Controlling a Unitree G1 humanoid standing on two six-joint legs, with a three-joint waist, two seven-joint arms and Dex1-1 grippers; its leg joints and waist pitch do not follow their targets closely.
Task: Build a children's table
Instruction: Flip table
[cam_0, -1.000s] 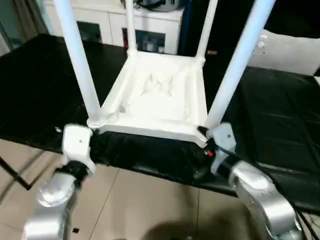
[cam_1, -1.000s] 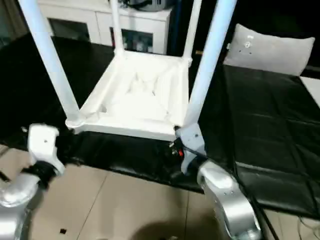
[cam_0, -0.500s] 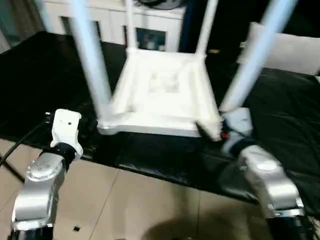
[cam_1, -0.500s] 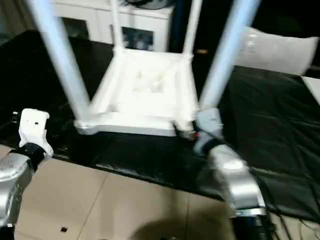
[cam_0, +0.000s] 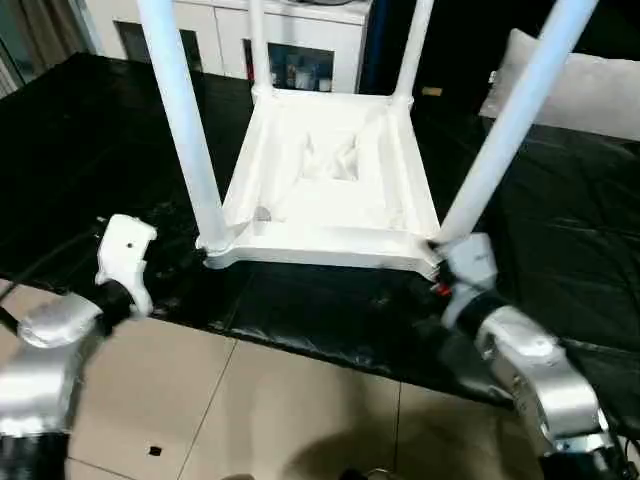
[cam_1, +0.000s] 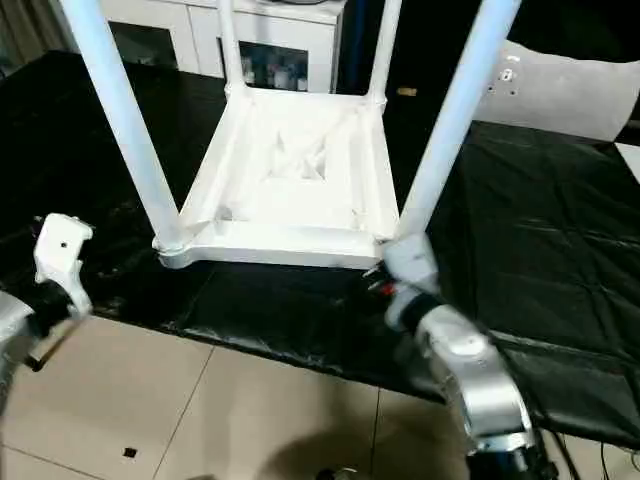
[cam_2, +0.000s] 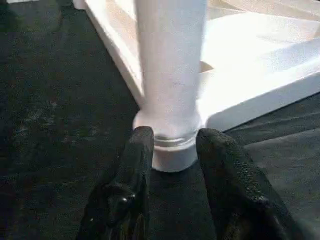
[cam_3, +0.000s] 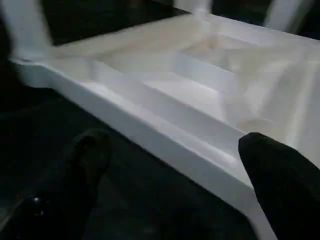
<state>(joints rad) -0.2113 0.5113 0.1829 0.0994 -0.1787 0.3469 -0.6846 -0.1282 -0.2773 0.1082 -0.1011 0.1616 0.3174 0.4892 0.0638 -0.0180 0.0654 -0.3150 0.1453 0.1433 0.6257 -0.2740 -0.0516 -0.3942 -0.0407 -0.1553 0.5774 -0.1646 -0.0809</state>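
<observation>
The children's table (cam_0: 320, 245) lies upside down on the black work surface, ribbed underside up. Four white legs stand in its corner sockets: front left (cam_0: 185, 120), front right (cam_0: 510, 120), and two at the back (cam_0: 258, 40). My left gripper (cam_2: 172, 137) sits just left of the front-left leg, a little apart from it. Its black fingers (cam_2: 137, 150) are parted, with the leg's socket (cam_2: 170, 155) just beyond the tips and nothing held. My right gripper (cam_3: 175, 145) is wide open at the front-right corner (cam_0: 432, 262), facing the table's rim (cam_3: 150, 125).
The black work surface (cam_0: 90, 150) ends just in front of the table, with tiled floor (cam_0: 250, 400) below. A white glass-doored cabinet (cam_0: 290, 50) stands behind. A pale cushion (cam_0: 585, 90) lies at the back right.
My left gripper has drawn back to the left, away from the front-left leg, and its fingers have parted a little. The right gripper stays open at the front-right corner. The camera has shifted.
</observation>
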